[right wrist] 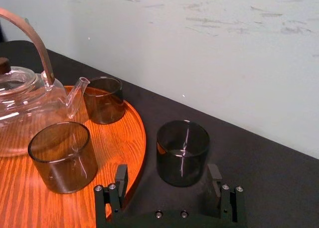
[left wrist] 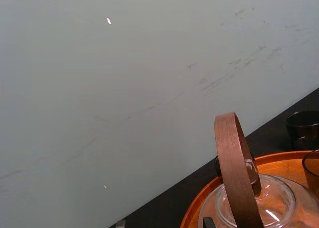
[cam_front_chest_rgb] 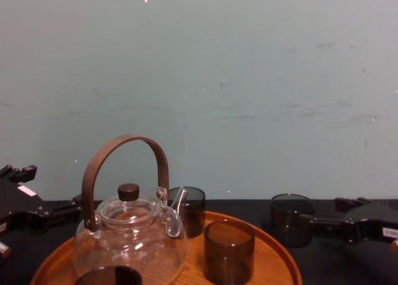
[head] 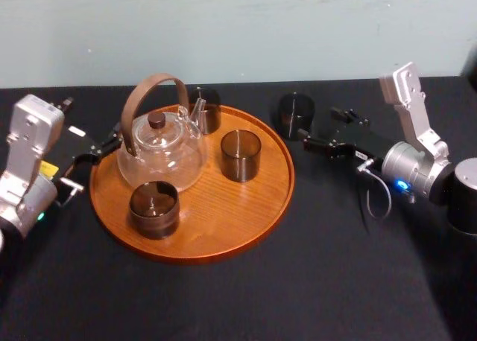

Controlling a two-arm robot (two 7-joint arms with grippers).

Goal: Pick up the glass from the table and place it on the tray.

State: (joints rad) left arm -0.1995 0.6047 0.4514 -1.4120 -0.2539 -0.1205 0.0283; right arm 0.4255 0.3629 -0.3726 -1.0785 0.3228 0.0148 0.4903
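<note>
right arm stretched low | right pincer (right wrist: 167, 171) spread wide, glass (right wrist: 183, 152) just ahead on table (right wrist: 264, 188) | left pincer (head: 93, 156) parked beside tray (head: 223, 225)

Right arm (head: 417, 166) reaches in from the right, wrist low and level. Right gripper (head: 319, 127) points toward the centre; its fingers (right wrist: 121, 180) are spread wide apart. Left arm (head: 26, 170) sits at the left, forearm raised. Left gripper (head: 93, 153) points inward, fingers (left wrist: 206, 222) also apart, holding nothing.
</note>
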